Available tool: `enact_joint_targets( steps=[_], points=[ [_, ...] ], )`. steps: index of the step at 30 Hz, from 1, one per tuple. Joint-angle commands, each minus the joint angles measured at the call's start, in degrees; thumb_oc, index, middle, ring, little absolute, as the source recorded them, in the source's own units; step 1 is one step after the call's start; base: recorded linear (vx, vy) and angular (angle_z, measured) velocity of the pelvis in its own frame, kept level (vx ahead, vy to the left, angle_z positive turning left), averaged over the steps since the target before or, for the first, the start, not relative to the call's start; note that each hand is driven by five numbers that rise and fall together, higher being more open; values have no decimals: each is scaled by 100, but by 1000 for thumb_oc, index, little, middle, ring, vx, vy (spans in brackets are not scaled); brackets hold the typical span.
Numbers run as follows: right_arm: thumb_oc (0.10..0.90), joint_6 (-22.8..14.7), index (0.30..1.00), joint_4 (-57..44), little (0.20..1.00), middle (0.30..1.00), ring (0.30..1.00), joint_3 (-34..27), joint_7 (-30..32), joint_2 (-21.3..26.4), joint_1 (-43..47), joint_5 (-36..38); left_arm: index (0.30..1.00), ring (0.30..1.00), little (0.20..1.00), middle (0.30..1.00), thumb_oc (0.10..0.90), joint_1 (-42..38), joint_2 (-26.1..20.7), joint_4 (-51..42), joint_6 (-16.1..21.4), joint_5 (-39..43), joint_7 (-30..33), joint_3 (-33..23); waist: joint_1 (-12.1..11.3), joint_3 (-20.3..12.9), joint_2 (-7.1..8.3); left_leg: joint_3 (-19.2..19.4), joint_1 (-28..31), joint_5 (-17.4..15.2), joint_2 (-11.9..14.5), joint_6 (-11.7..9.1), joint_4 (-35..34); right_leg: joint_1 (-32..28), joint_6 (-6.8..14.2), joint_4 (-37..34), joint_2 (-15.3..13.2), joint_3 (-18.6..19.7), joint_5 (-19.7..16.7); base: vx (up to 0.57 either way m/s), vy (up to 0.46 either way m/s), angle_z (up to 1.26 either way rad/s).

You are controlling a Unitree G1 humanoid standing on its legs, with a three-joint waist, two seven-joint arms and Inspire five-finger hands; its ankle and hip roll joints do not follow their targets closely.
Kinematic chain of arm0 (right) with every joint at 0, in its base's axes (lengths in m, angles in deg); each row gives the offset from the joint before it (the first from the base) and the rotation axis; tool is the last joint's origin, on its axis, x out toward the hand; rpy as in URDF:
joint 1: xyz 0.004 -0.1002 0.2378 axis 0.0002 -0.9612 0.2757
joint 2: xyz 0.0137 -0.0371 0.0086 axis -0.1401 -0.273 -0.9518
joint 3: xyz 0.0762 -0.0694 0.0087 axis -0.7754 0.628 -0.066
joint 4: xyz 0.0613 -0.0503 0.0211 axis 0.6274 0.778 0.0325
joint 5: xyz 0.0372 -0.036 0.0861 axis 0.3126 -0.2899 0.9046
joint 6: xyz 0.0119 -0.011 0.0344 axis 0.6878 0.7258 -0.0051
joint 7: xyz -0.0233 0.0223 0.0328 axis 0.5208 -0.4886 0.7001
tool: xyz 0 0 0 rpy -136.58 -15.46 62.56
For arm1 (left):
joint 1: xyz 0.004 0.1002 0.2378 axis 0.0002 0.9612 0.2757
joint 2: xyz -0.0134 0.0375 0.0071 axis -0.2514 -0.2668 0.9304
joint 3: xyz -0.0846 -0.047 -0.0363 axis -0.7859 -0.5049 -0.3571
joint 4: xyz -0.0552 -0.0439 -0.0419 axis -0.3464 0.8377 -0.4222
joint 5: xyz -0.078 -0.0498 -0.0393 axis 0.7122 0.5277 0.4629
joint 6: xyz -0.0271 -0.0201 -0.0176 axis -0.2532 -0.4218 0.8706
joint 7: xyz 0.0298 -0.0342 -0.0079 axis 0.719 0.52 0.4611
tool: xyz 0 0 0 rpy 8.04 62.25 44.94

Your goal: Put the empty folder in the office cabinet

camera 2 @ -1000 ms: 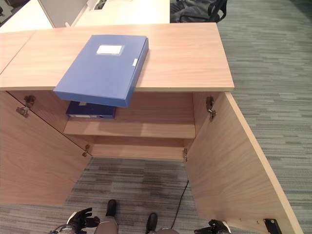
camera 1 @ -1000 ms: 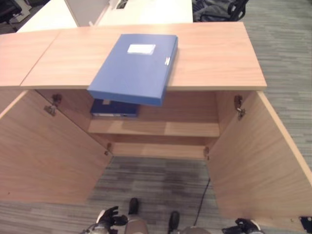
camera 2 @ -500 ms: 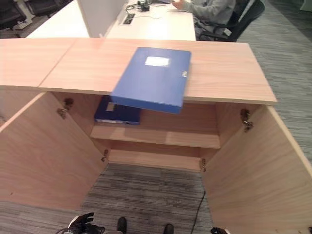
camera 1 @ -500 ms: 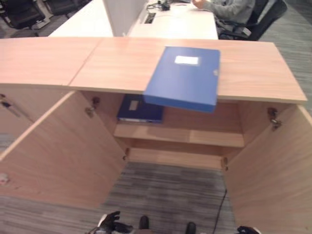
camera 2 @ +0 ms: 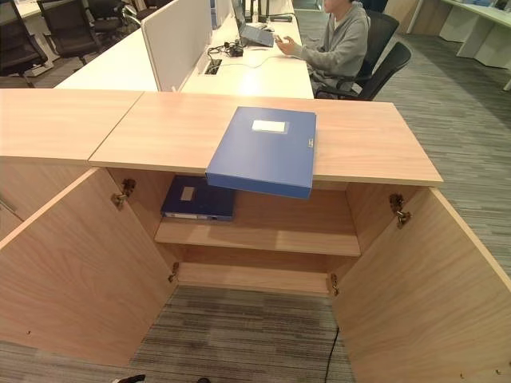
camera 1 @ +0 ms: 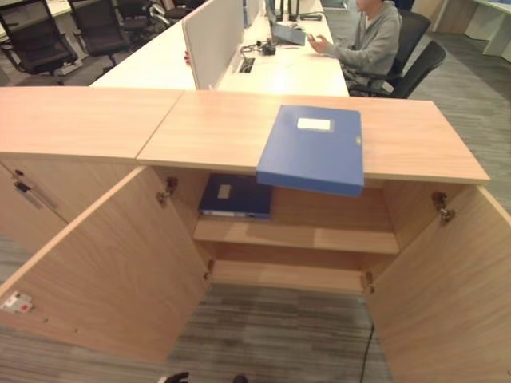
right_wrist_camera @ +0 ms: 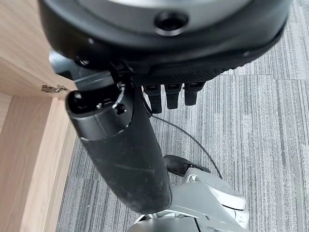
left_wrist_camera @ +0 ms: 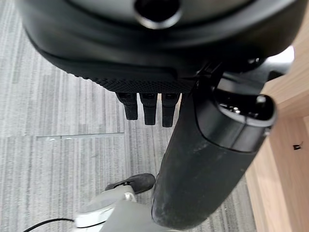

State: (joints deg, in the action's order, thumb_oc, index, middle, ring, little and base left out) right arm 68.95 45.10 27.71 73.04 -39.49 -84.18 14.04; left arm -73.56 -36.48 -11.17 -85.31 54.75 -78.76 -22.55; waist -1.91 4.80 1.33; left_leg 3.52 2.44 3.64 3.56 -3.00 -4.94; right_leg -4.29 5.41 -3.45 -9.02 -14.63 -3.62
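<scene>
A light blue folder [camera 1: 313,148] lies flat on the wooden cabinet top [camera 1: 215,128], its near end sticking out over the front edge. Below it the cabinet stands with both doors swung wide. A darker blue folder [camera 2: 198,198] lies on the left of the upper shelf [camera 2: 287,238]. My left hand [left_wrist_camera: 145,48] hangs low over the carpet, fingers [left_wrist_camera: 148,108] straight, nothing in it. My right hand [right_wrist_camera: 164,43] hangs the same way beside the right door, fingers [right_wrist_camera: 174,96] straight and holding nothing. Both hands are far below the folder.
The left door [camera 1: 104,263] and right door [camera 1: 447,295] flank the carpet strip in front of the cabinet. A closed cabinet [camera 1: 48,120] adjoins on the left. Behind are white desks [camera 2: 239,76], a divider panel, office chairs and a seated person [camera 1: 371,40].
The camera has risen and tilted up, so the whole picture shifted and the room behind came into view. My hands slid to the bottom edge. The folder keeps its place on the top.
</scene>
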Motion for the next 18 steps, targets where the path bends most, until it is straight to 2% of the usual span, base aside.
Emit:
enact_joint_targets(
  steps=[1, 3, 5, 7, 9, 10, 12, 15, 17, 18],
  points=[
    [800, -10, 900, -7, 900, 900, 900, 23, 25, 178, 372, -85, 900, 900, 900, 900, 800, -547, -242, -70, 201, -83, 195, 40, -178, 346, 52, -57, 286, -506, 290, -263, -6, -36, 885, 670, -894, 287, 256, 3, 35, -5],
    [800, -12, 900, -22, 900, 900, 900, 21, 35, 171, 372, -78, 900, 900, 900, 900, 800, -576, -272, -196, 220, -92, 237, 55, -180, 350, 56, -50, 289, -524, 265, -251, -6, -18, 897, 681, -916, 290, 244, 6, 41, -5],
    [800, -60, 900, -57, 900, 900, 900, -6, 89, 154, 385, -44, 900, 900, 900, 900, 800, -707, -470, -833, 317, -444, 616, 185, -186, 343, 48, -48, 298, -551, 222, -237, -6, -21, 912, 646, -956, 269, 207, 9, 36, -1],
    [800, -181, 900, -179, 900, 900, 900, -109, 267, 112, 380, -27, 900, 900, 900, 900, 800, -674, -850, -2221, 329, -1101, 1197, 165, -251, 350, 64, -50, 284, -547, 228, -259, -6, -73, 916, 553, -962, 200, 203, -2, -27, -3],
    [800, -250, 900, -334, 900, 900, 900, -228, 351, 24, 248, -86, 900, 900, 900, 900, 800, -173, -1204, -4014, 380, -1826, 1472, -127, -352, 358, 111, -54, 282, -548, 268, -303, -6, -140, 920, 431, -949, 129, 227, 6, -83, 0],
    [800, -248, 900, -340, 900, 900, 900, -214, 354, 17, 234, -89, 900, 900, 900, 900, 800, -122, -1212, -4069, 355, -1839, 1459, -152, -343, 347, 119, -54, 287, -549, 269, -304, -6, -150, 919, 422, -947, 127, 224, 15, -87, 4],
    [800, -262, 900, -382, 900, 900, 900, -250, 354, -5, 112, -210, 900, 900, 900, 900, 800, -14, -1420, -4955, 348, -2639, 1913, -380, -362, 330, 164, -41, 291, -549, 327, -363, -6, -218, 911, 311, -918, 111, 239, 17, -83, 5],
    [800, -259, 900, -408, 900, 900, 900, -221, 357, 8, 38, -278, 900, 900, 900, 900, 800, -27, -1524, -5309, 286, -3088, 2223, -534, -337, 318, 189, -21, 323, -552, 380, -409, -6, -287, 904, 235, -881, 109, 256, 20, -83, 1],
    [800, -273, 900, -460, 900, 900, 900, -220, 332, 61, -44, -303, 900, 900, 900, 900, 800, -151, -1952, -5851, 138, -3896, 2482, -676, -307, 316, 190, 2, 352, -541, 461, -474, -6, -330, 896, 190, -828, 107, 284, 8, -85, -6],
    [800, -272, 900, -462, 900, 900, 900, -215, 333, 52, -44, -304, 900, 900, 900, 900, 800, -125, -1954, -5889, 122, -3914, 2467, -697, -307, 322, 195, 5, 361, -543, 467, -479, -6, -339, 893, 185, -821, 110, 283, -6, -99, -7]
  ],
)
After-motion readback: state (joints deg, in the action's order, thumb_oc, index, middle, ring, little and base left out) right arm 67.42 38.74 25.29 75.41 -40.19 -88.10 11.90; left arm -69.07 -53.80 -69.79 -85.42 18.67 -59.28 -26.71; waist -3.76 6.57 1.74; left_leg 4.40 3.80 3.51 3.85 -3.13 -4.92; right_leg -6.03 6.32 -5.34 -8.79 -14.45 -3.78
